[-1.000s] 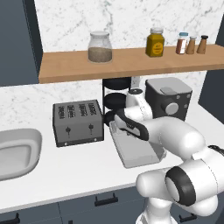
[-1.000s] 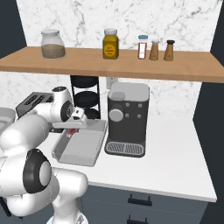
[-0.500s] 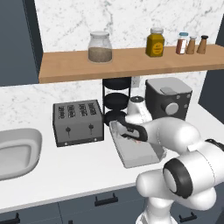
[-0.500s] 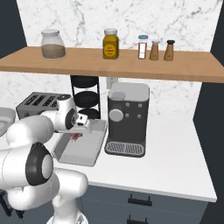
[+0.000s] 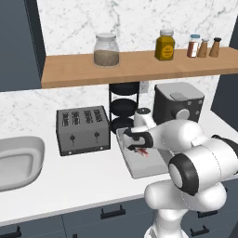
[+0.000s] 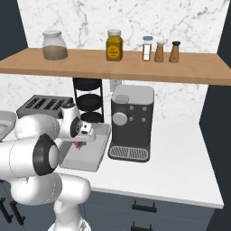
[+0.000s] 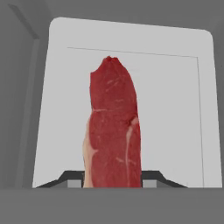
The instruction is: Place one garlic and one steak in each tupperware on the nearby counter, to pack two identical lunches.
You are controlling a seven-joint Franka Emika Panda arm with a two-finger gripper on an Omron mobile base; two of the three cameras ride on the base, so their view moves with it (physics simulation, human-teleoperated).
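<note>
I see my gripper (image 7: 112, 183) clenched on the steak (image 7: 113, 127), held over the grey tupperware (image 7: 175, 109).

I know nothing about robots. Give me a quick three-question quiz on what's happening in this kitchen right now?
1. True or false: the claw is shut on the steak.
2. The grey tupperware sits between the toaster and which appliance? A) coffee machine B) microwave C) kettle
3. How many jars and bottles stand on the wooden shelf?

Key: 1 true; 2 A, the coffee machine; 3 five.
</note>
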